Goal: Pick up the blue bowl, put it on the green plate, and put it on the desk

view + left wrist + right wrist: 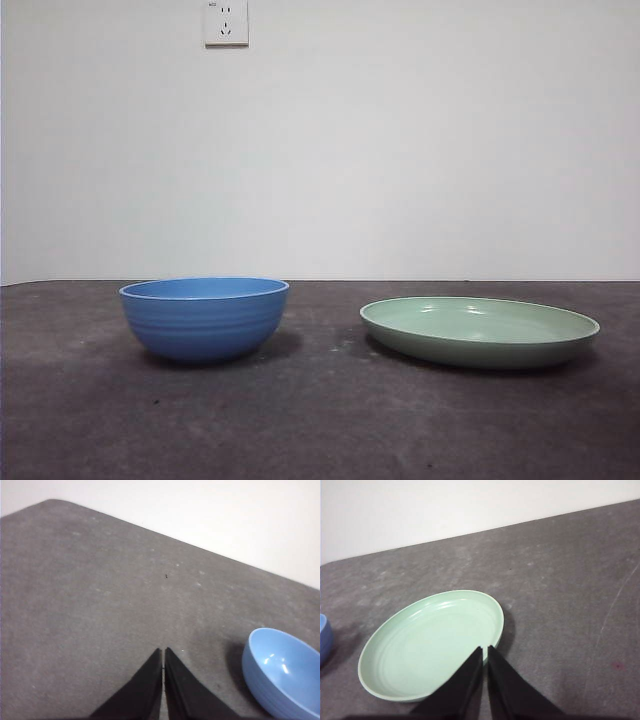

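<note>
Sitting upright on the desk (320, 420), the blue bowl (204, 318) is resting left of centre in the front view, empty, rim level. Green plate (480, 331) is lying flat on the same surface to the bowl's right, well apart from it, bare desk showing between the two. Nothing is lying in the plate. White wall behind is carrying a power outlet (226, 22) high up.

No arm is showing in the front view.

Left gripper (163, 652) is hanging above bare desk, jaws pressed together with only a hairline seam between them, clenched on nothing. Left wrist view is catching the blue bowl (282, 672) off to one side of the jaws, not touching them; its pale inner wall is glinting.

Right gripper (484, 649) is hovering on the near side of the green plate (431, 642), jaws likewise closed tip to tip, gripping nothing. The tips are not touching the plate. A sliver of blue bowl (324, 640) is showing at the edge of the right wrist view, beside the plate but apart from it.
</note>
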